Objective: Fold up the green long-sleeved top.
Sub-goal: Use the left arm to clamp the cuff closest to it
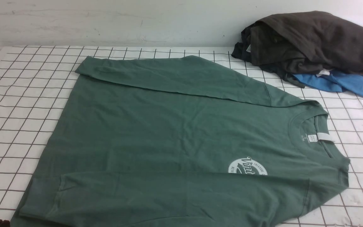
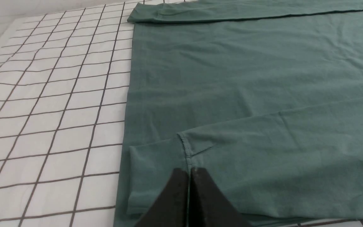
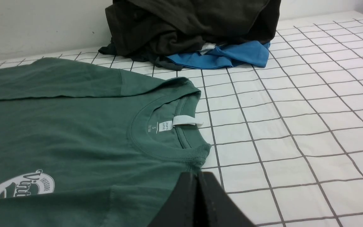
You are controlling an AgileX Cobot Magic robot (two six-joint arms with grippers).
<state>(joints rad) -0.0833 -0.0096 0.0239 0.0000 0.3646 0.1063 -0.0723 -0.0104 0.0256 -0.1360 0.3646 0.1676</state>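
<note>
Front view: flat, faintly creased green long-sleeved top (image 1: 169,132).

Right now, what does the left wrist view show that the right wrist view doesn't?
Left wrist only: the hem, the near sleeve cuff and the far sleeve cuff. Right wrist only: the ribbed neck, white tag, chest logo, dark garments and blue garment. Both: the green top, the checked cloth, and that arm's own jaws, shut.
</note>
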